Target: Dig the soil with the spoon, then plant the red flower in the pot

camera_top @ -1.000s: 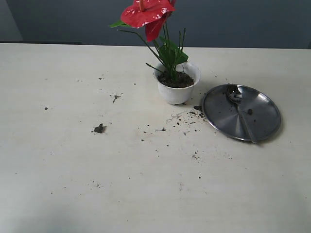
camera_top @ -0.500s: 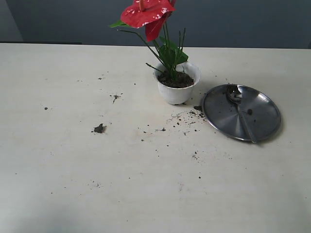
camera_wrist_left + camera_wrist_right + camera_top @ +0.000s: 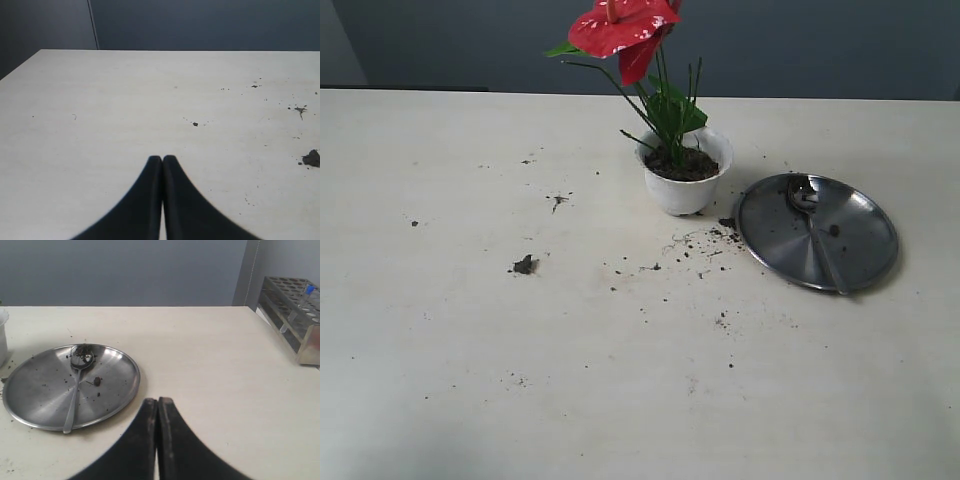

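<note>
Fingers (image 3: 147, 185) of the left gripper (image 3: 162, 159) met tip to tip and gripped nothing. They hung over bare table (image 3: 100, 100), with only scattered specks and one small clump of soil (image 3: 312, 158) ahead of the tips, well apart from them.

Fingers (image 3: 147, 430) of the right gripper (image 3: 158, 401) were likewise pressed together and empty. Ahead of these tips and off to one side lay the round steel plate (image 3: 30, 405), near but not touching them. The spoon (image 3: 75, 390) rested on the plate, clear of the fingers, with its bowl toward the far rim and its handle running to the near rim. Dark crumbs sat in the bowl, and a loose crumb lay on the plate beside the handle. A test-tube rack (image 3: 295, 305) stood at the table's far corner.

The exterior view showed the plate (image 3: 865, 235) with the spoon (image 3: 815, 235) on it just beside the pot (image 3: 685, 190), on the pot's right. The pot stood upright and held soil (image 3: 685, 165). The red flower (image 3: 620, 28) stood planted in it, with stems rising from the soil and blooms leaning left above the rim. Soil specks were strewn over the table (image 3: 470, 380) in front of the pot, with one larger clump (image 3: 525, 265) further left.
</note>
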